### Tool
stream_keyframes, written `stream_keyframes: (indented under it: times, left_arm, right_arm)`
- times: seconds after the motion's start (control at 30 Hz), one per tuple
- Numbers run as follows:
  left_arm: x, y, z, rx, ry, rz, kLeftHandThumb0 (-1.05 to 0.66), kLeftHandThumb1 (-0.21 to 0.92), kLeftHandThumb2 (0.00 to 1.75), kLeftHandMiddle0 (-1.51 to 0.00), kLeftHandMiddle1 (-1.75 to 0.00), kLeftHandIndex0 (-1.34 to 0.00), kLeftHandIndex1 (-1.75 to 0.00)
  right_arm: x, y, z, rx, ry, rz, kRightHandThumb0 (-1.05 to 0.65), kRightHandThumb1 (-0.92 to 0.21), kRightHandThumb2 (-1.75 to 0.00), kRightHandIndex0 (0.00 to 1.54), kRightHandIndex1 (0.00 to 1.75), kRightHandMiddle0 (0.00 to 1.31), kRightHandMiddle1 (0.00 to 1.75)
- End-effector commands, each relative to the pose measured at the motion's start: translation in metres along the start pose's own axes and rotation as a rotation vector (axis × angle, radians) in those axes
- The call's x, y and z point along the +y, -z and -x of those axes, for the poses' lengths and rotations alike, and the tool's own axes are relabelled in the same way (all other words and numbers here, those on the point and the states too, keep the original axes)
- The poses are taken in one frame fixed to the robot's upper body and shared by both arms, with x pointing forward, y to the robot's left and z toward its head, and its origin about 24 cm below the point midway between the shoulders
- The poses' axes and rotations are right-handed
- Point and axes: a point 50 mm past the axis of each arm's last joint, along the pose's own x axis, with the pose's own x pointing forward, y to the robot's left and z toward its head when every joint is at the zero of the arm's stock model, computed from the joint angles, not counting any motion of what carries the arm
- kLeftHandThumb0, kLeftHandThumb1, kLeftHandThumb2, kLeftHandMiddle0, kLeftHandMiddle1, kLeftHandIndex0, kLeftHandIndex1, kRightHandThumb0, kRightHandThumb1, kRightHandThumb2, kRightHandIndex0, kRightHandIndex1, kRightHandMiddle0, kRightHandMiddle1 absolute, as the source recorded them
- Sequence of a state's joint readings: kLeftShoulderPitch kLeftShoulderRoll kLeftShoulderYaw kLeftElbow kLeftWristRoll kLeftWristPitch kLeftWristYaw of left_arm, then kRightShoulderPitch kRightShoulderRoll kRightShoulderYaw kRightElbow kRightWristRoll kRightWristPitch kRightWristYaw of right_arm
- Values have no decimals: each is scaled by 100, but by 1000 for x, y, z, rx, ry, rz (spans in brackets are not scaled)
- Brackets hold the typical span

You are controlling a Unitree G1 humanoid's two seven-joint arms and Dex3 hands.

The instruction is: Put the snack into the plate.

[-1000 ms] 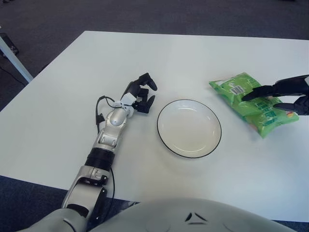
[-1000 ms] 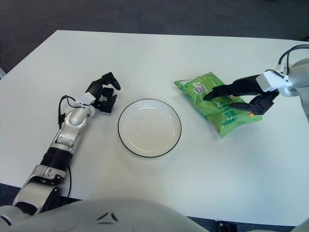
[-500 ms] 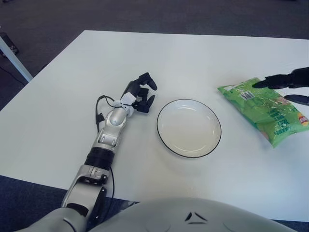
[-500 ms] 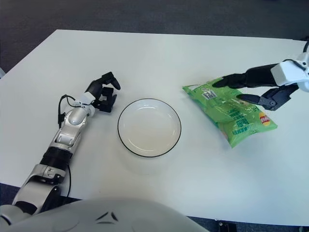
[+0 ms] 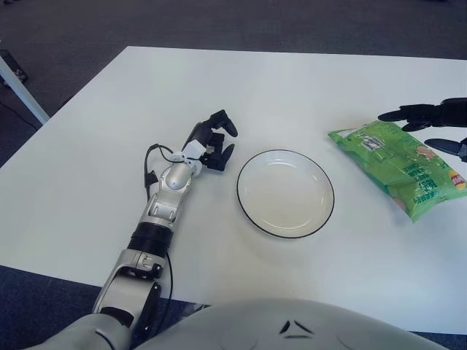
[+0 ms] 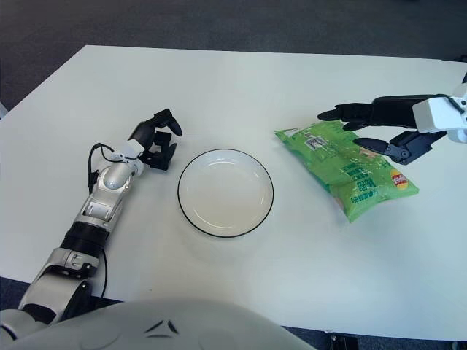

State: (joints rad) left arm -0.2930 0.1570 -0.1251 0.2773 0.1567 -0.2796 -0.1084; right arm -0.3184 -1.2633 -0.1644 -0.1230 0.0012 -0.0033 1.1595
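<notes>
Here, a green snack bag (image 6: 345, 169) lies flat on a white surface (image 6: 241, 80), to the right of a round white plate (image 6: 225, 192) with a thin dark rim. The bag sits clear of the plate, with a strip of bare surface between them, and it lies at a slant, its near end angled toward the right edge. The right hand (image 6: 379, 125) reaches in from the right side, just over the far right part of the bag. Its dark fingers (image 6: 349, 111) are spread and hold nothing: one long finger points left past the bag's far edge, and a lower finger shows over the bag's upper right side. Whether any finger touches the bag cannot be told. The plate holds nothing and sits near the middle of the surface. The left hand (image 6: 156, 138) shows just to the left of the plate, its fingers curled inward around nothing, with its silver forearm stretching back toward the robot. Open surface spreads beyond the plate toward the far edge and in front of it toward the near edge. Dark carpet (image 6: 219, 22) shows past the far edge.
</notes>
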Motion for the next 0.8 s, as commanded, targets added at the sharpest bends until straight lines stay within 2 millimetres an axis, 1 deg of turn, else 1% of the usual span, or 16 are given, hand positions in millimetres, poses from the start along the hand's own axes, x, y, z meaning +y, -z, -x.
stream_keyframes:
  times: [0.0,0.13,0.37,0.5,0.6,0.7,0.77]
  left_arm:
    - [-10,24,17,111,27,27,-46,37,125,-125,-175,-57,-175]
    - [-10,23,17,108,28,24,-46,37,125,-125,-175,-57,-175]
    - [-10,23,17,91,24,12,-46,37,125,-125,-175,-57,-175]
    - [-9,23,17,86,21,4,-46,38,124,-125,-175,-57,-175]
    - [-9,23,17,86,20,-3,-46,37,125,-125,-175,-57,-175]
    - [-9,23,17,88,22,-4,-46,37,125,-125,-175,-57,-175]
    - [-9,23,17,88,23,-6,-46,37,125,-125,-175,-57,-175]
  right_arm:
    - [0,2,0,-15,27,-23,-96,-92,-99,11,42,0,15]
    - [1,4,-1,-14,36,-37,-97,-92,-97,11,44,0,14]
    - [0,7,-4,-12,166,-75,-101,-92,-94,5,44,0,21]
    - [0,7,-5,1,235,-63,-102,-92,-89,1,36,0,24]
    - [3,8,-8,8,274,-44,-103,-92,-86,0,24,0,22]
    - [15,12,-26,-5,336,-31,-104,-92,-81,0,10,0,18]
    - [17,13,-30,-17,373,-15,-104,-92,-77,0,5,0,15]
